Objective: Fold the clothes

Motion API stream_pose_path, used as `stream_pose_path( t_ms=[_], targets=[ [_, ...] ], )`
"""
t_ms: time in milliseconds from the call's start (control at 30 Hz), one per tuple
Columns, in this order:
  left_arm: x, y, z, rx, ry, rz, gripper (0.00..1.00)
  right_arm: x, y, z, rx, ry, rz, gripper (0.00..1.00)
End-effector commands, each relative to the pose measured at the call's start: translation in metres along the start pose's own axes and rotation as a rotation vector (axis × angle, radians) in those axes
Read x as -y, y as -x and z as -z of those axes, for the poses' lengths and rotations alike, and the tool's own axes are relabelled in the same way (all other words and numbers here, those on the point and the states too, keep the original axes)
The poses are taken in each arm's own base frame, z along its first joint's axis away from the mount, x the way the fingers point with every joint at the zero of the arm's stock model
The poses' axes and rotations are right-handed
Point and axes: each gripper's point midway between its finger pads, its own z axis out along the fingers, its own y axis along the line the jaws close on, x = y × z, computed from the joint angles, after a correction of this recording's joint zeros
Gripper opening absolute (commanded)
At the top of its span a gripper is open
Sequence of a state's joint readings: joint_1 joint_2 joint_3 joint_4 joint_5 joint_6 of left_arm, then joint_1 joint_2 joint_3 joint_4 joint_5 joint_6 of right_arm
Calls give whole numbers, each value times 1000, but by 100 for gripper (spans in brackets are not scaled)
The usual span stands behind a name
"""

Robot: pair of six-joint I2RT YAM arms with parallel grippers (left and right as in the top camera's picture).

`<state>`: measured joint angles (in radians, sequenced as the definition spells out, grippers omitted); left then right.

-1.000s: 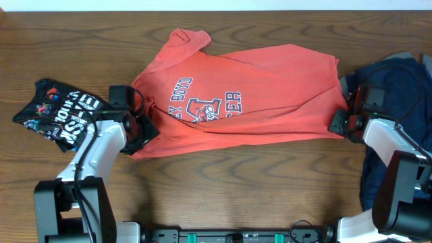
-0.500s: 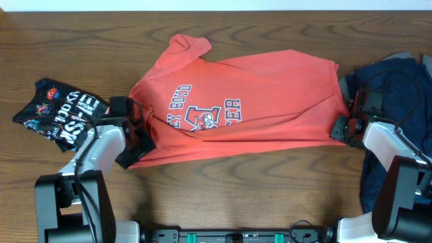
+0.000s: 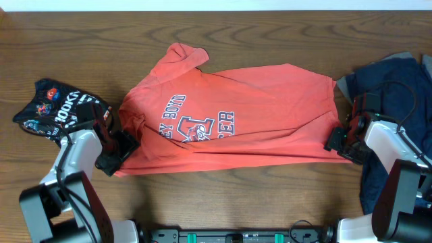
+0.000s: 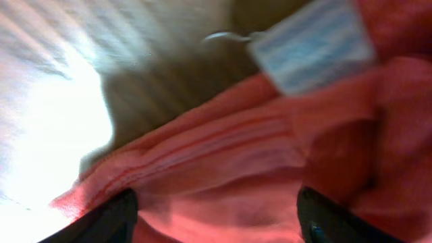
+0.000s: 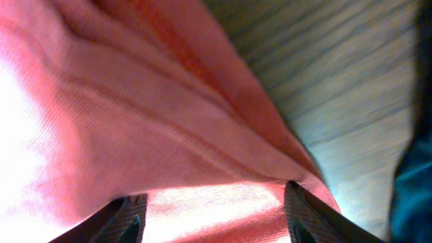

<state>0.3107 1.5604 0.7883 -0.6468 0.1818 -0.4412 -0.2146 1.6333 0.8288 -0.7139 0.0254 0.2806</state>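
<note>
The coral-red T-shirt (image 3: 256, 108) lies spread across the wooden table, its lettering upward and its collar end to the left. My left gripper (image 3: 115, 152) is open on its lower left corner; the left wrist view shows red fabric (image 4: 223, 169) bunched between the fingers (image 4: 212, 209) and a white label (image 4: 310, 44). My right gripper (image 3: 339, 142) is partly open on the lower right hem corner, and red cloth (image 5: 135, 121) fills the right wrist view between the fingers (image 5: 212, 209). The black printed garment (image 3: 57, 115) lies crumpled at the left. The navy garment (image 3: 398, 88) lies heaped at the right edge.
The bare wooden table (image 3: 236, 192) runs along the front edge below the shirt. The left arm (image 3: 67, 169) lies beside the black garment, and the right arm (image 3: 398, 155) lies over the navy one.
My left gripper has moved left and toward the front, dragging the shirt's lower left corner with it. My right gripper has moved slightly toward the front with the hem. The shirt lies flatter and more stretched.
</note>
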Motion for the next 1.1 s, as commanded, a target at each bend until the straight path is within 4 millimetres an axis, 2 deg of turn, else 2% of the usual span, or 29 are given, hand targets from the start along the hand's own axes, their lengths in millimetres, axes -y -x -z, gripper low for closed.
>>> stream_pose_path(
  t_ms=[0,67,167,267,367,567,767,933,1067],
  targets=[
    [33,11,33,91,-123,-137,80,-12,11,16,36,52,8,66],
    [46,11,50,146,-162,-201,81,-19,27,34,102,87,27,68],
    [69,0,76,218,-238,-329,82,-28,38,53,161,139,68,69],
    [90,-18,91,250,-287,-427,82,-28,38,57,173,142,68,69],
    [110,-43,93,236,-312,-545,82,-27,35,53,161,139,68,69],
    [129,-92,66,128,-279,-726,82,-26,29,47,138,132,68,69],
    [148,-128,32,45,-251,-914,79,-26,29,46,138,133,67,70],
    [145,-139,0,1,-153,-975,78,-25,27,46,131,131,68,70],
    [148,-136,-9,18,-130,-986,71,-25,27,46,130,131,68,70]
  ],
)
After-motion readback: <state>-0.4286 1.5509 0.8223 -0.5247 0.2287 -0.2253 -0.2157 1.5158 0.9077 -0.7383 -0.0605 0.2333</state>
